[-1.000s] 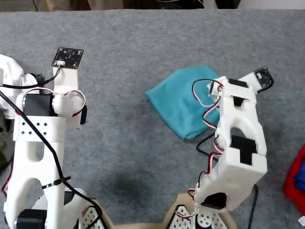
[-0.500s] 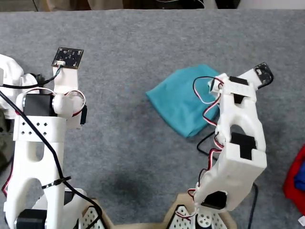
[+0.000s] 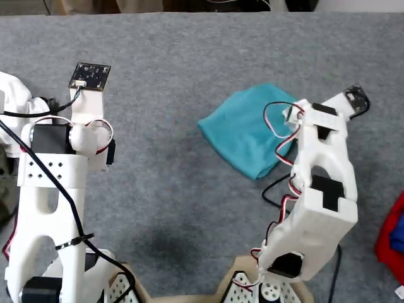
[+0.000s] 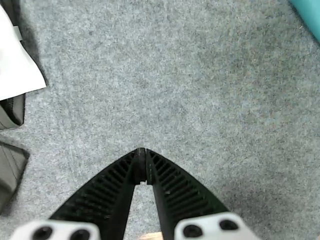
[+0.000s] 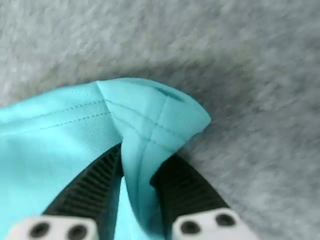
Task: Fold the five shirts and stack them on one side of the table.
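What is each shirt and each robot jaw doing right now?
Teal shirt: lying on the table, one corner pinched.
Right jaws: shut on the teal shirt's corner.
Left jaws: shut, holding nothing, over bare table.
White cloth: bunched at the table's edge.
Red cloth: heaped at the opposite edge.

Grey fuzzy felt-topped table [image 3: 189,50] spans nearly whole high view. Its weave looks coarse and flecked in both wrist views. Beyond far edge: narrow dark strip [image 3: 208,5], brown wooden pieces [image 3: 82,6] toward left end, pale white patch [image 3: 360,5] at right end. Light plywood board [image 3: 144,295] at near edge. Lighting soft, even. Faint diffuse shadow [image 3: 158,233] on felt near front.
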